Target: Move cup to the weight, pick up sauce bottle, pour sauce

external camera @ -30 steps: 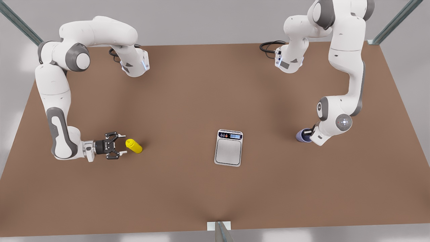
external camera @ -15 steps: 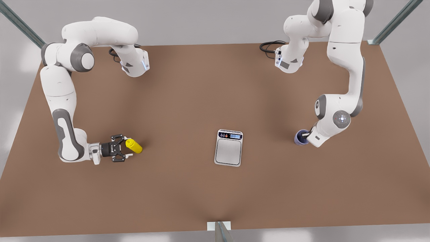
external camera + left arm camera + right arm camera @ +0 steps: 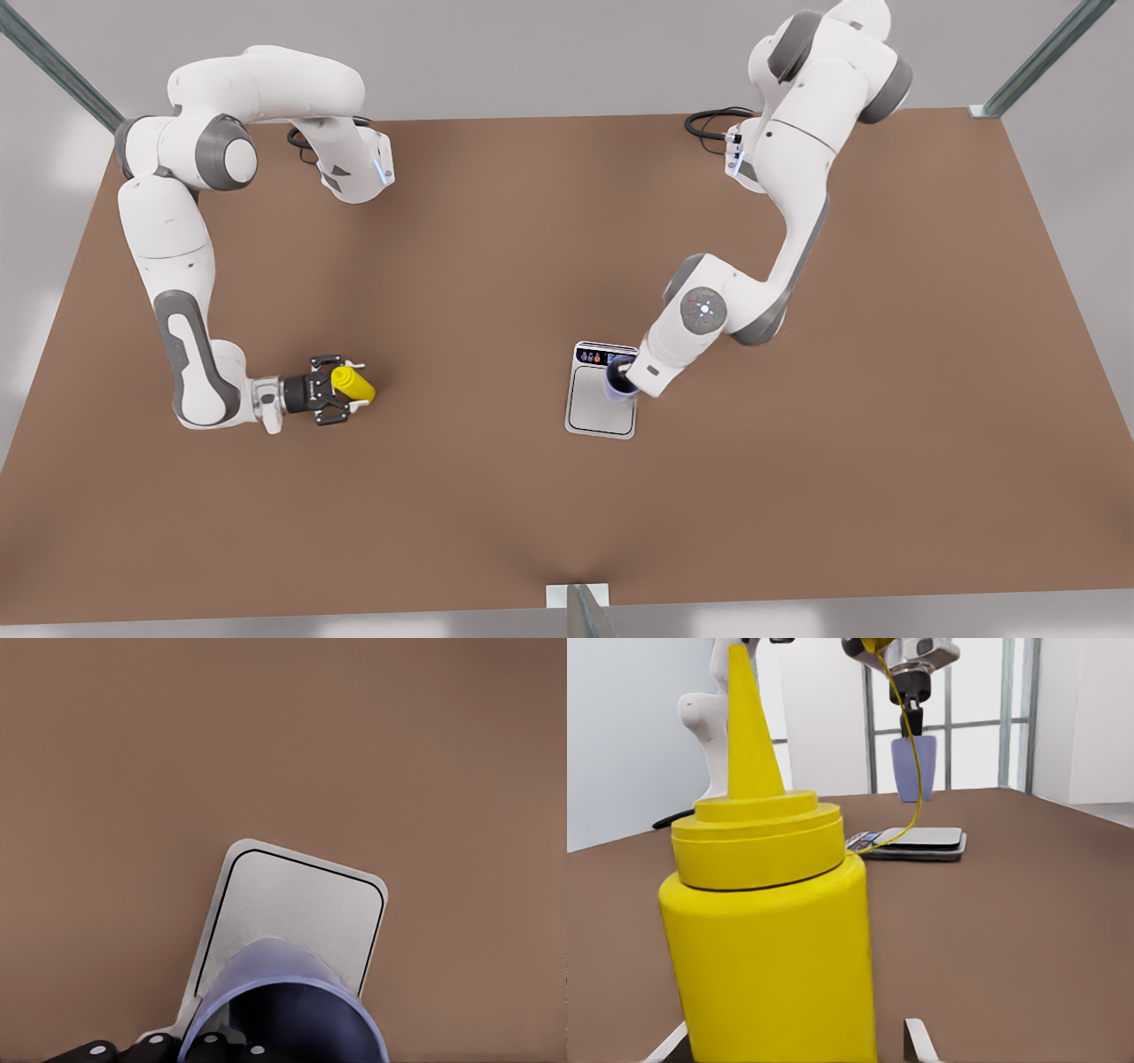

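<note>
Currently the left gripper (image 3: 623,379) holds the cup (image 3: 616,383) above the weight (image 3: 602,403), fingers clamped on the cup; in the right wrist view the cup (image 3: 913,767) hangs clear of the weight's (image 3: 921,841) platform. Well apart from the weight, toward the front view's left, the right gripper (image 3: 347,401) has its fingers apart on either side of the upright bottle (image 3: 353,385), which stands on the table (image 3: 496,257).

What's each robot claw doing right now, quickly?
Left gripper: shut on the cup, held above the weight.
Right gripper: jaws open, one on each side of the sauce bottle, not yet closed.
</note>
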### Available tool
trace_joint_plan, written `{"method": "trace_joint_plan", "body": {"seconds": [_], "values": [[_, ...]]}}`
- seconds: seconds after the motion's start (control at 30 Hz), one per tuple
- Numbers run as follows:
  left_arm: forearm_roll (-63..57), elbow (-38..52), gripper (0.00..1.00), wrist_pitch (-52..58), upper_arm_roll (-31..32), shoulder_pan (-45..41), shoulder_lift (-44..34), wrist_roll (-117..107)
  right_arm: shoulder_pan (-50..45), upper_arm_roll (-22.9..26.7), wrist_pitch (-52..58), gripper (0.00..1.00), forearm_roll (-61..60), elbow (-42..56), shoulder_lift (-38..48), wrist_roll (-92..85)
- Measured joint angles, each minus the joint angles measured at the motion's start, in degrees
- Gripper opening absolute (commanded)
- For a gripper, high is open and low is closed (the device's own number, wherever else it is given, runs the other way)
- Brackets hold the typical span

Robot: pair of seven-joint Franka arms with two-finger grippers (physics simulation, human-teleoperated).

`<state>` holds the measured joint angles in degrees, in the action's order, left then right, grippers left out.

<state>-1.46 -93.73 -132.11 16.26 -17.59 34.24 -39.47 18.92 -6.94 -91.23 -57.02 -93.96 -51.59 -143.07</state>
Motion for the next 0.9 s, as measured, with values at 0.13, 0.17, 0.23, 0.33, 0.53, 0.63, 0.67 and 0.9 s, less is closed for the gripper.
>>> {"method": "trace_joint_plan", "body": {"seconds": [0.13, 0.17, 0.23, 0.33, 0.53, 0.63, 0.67, 0.9], "values": [[0.1, 2.3, 0.21, -0.2, -0.1, -1.5, 2.8, -1.4, -0.4, 0.0, 0.0, 0.54, 0.0, 0.1, 0.0, 0.0], [0.1, 2.3, 0.21, -0.4, -0.2, -1.5, 2.8, -1.4, -0.5, 0.1, 0.0, 0.5, 0.0, 0.1, 0.0, 0.1], [0.1, 2.3, 0.21, -0.4, -0.6, -1.5, 3.1, -1.4, -0.7, 0.1, -0.3, 0.47, 0.0, 0.2, 0.0, 0.1], [1.1, 2.4, 0.99, -0.7, -1.6, -1.5, 3.6, -1.2, -0.8, 0.1, -0.3, 0.47, 0.3, 0.2, 0.0, 1.4], [5.4, 2.4, 1.0, -1.1, -1.6, -1.6, 3.6, -1.3, -5.0, 0.1, 6.4, 0.44, 2.6, 6.4, 1.3, 9.5], [3.9, 2.4, 1.0, -1.0, -1.6, -1.6, 3.6, -1.3, -10.7, 0.4, 7.3, 0.44, 2.3, 12.1, 2.6, 17.2], [3.6, 2.4, 1.0, -1.0, -1.6, -1.5, 3.5, -1.2, -13.2, 0.6, 7.3, 0.44, 2.3, 13.9, 2.6, 19.3], [3.0, 4.1, 1.0, 1.6, -3.7, -1.5, 1.2, -2.9, -29.1, 0.6, -4.7, 0.44, 2.3, 25.2, 2.8, 46.0]]}}
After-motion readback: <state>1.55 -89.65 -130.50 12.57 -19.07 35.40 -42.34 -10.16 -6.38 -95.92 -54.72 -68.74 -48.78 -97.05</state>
